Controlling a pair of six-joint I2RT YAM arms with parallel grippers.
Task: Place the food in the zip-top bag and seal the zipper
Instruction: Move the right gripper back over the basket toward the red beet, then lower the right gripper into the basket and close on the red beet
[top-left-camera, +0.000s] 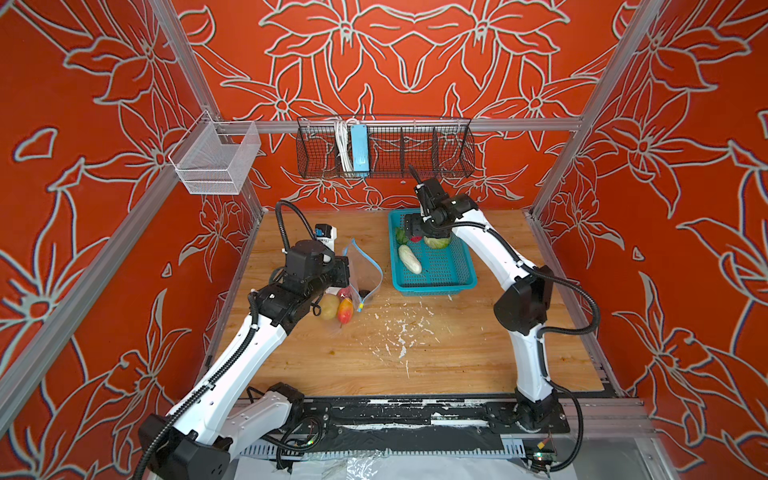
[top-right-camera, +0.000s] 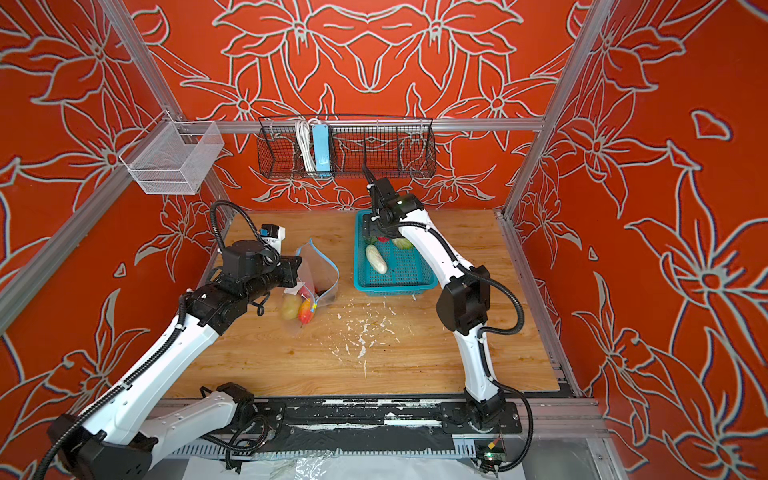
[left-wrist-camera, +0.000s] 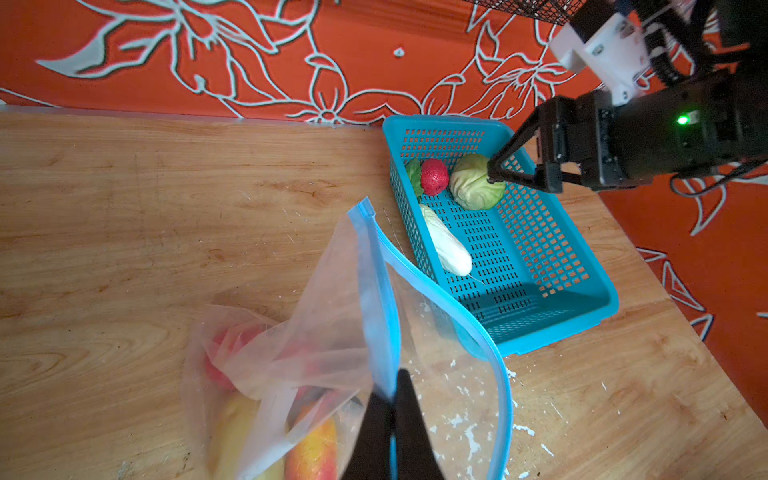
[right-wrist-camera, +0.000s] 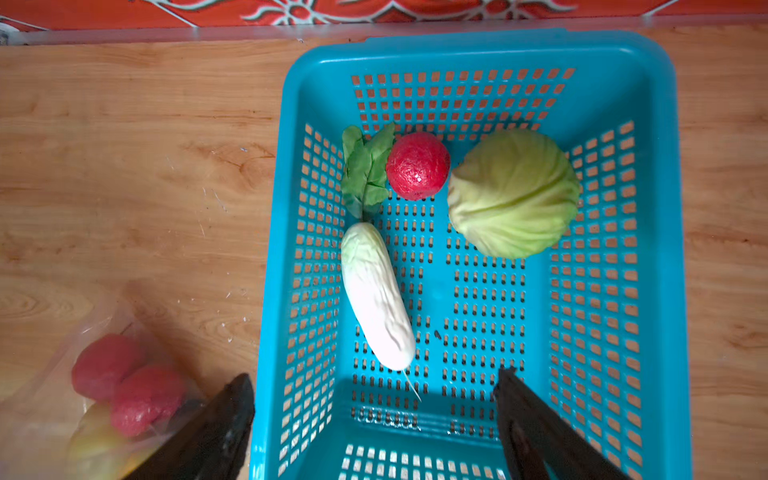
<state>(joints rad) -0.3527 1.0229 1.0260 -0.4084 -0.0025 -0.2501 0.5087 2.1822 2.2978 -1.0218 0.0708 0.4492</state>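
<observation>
The clear zip-top bag (top-left-camera: 360, 266) stands open on the wooden table, left of the teal basket. My left gripper (left-wrist-camera: 392, 399) is shut on one side of its light-blue zipper (left-wrist-camera: 457, 307) and holds the mouth apart. Inside lie a yellow potato (top-left-camera: 329, 306), an orange-red fruit (top-left-camera: 345, 311), red berries (right-wrist-camera: 124, 382) and a black piece (top-left-camera: 365, 292). In the basket rest a green cabbage (right-wrist-camera: 513, 193), a white radish (right-wrist-camera: 376, 295), a red berry (right-wrist-camera: 417, 166) and a green leaf (right-wrist-camera: 365, 170). My right gripper (right-wrist-camera: 376, 376) hangs open above the basket's far end, holding nothing.
The teal perforated basket (top-left-camera: 432, 287) sits at the back middle of the table (top-left-camera: 457, 353). White flecks (top-left-camera: 399, 328) are scattered in front of it. A black wire rack (top-left-camera: 386, 149) and a white mesh bin (top-left-camera: 216, 162) hang on the walls.
</observation>
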